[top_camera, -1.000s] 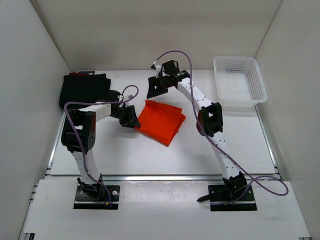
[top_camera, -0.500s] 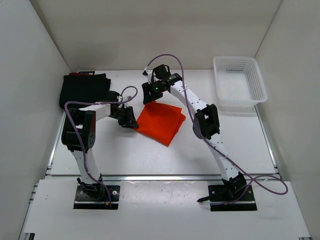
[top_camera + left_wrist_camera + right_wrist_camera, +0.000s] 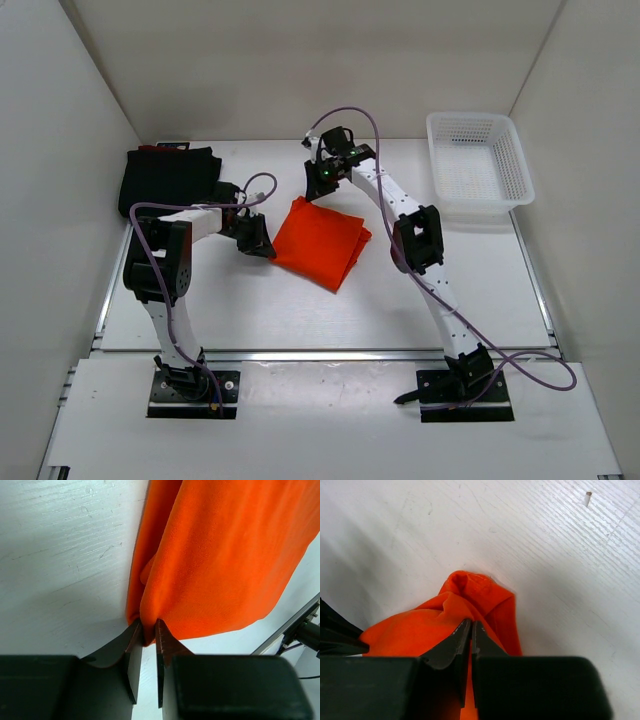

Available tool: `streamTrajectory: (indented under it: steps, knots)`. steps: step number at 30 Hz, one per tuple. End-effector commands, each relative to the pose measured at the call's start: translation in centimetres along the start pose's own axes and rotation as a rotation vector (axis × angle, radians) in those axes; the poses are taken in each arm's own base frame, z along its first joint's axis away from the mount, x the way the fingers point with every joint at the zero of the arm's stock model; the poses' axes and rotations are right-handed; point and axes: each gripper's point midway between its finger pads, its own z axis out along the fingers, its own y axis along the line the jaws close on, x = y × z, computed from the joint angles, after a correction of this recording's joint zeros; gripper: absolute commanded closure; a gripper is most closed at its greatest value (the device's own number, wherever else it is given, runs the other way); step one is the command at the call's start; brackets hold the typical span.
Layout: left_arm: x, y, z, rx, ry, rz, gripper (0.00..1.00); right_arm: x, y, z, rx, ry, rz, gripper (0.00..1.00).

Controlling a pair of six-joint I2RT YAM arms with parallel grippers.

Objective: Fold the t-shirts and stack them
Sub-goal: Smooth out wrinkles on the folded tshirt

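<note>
The orange t-shirt lies near the middle of the surface, already folded into a compact, slightly skewed rectangle with its layers doubled over one another. The left gripper sits at its left edge. In the left wrist view its jaws are drawn in to a narrow gap around a rolled fold of the orange t-shirt, so the left gripper looks to have hold of that edge. The right gripper is at the far corner of the cloth. In its own view the right gripper is closed almost finger to finger, with a small raised bunch of the orange t-shirt at the tips, apparently pinched (the layer caught there must be thin). Well apart, in the far left corner, the black t-shirt rests as a folded bundle, and a sliver of the dark red t-shirt shows at its far edge; whether that one lies under the black one or behind it cannot be told. The white mesh basket stands at the far right with nothing visible inside. By this reading the folding is largely done: two shirts are gathered in one place, and what remains is to carry the orange one over, set it squarely on top and let go.
</note>
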Motion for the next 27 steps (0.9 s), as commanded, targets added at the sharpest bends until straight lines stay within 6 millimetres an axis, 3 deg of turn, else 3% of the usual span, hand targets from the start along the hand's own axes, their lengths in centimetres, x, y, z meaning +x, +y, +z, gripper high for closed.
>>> streamTrajectory:
  steps: [1,6,8,10,13,15,16,19,21,22,23,25,27]
  knots:
    - [0.7,-0.2,-0.1,0.016,0.022,0.007,0.74,-2.2,0.1,-1.2,0.002,-0.062,-0.033,0.98]
    - [0.6,-0.3,-0.1,0.020,0.028,0.023,0.78,-1.8,-2.3,-1.2,0.061,-0.057,0.010,1.00]
    - [0.9,-0.4,-0.2,0.011,0.038,0.034,0.79,-2.6,-3.0,-1.6,0.088,-0.083,0.025,0.99]
    - [1.2,-0.6,-0.4,0.013,0.047,0.048,0.77,-2.9,-3.3,-1.9,0.096,-0.094,0.032,0.77]
    - [1.4,-0.8,-0.4,0.015,0.068,0.082,0.62,-4.0,-4.3,-3.4,0.153,-0.119,0.028,0.60]
    - [0.7,-1.5,-1.0,0.019,0.052,0.113,0.46,-5.1,-4.7,-5.5,0.185,-0.150,0.038,0.58]
    - [0.6,-1.7,-1.2,0.013,0.052,0.126,0.42,-5.5,-5.2,-6.1,0.212,-0.161,0.042,0.58]
    - [-1.7,-3.2,-3.0,0.015,-0.018,0.174,0.31,-7.8,-5.9,-10.7,0.307,-0.227,0.031,0.57]
    - [-3.5,-4.4,-4.1,0.021,-0.066,0.198,0.01,-9.5,-5.1,-14.8,0.366,-0.282,0.012,0.57]
    - [-4.9,-4.6,-4.8,0.015,-0.099,0.211,0.02,-10.1,-5.4,-17.2,0.420,-0.312,0.014,0.56]
    - [-5.5,-4.7,-4.7,-0.003,-0.109,0.230,0.02,-10.3,-5.4,-18.1,0.434,-0.321,0.007,0.56]
    - [-7.9,-4.7,-4.5,-0.054,-0.163,0.282,0.02,-11.5,-4.1,-21.8,0.447,-0.377,-0.011,0.56]
    - [-8.8,-4.6,-3.0,-0.094,-0.156,0.328,0.01,-10.9,-3.4,-23.1,0.458,-0.367,-0.010,0.56]
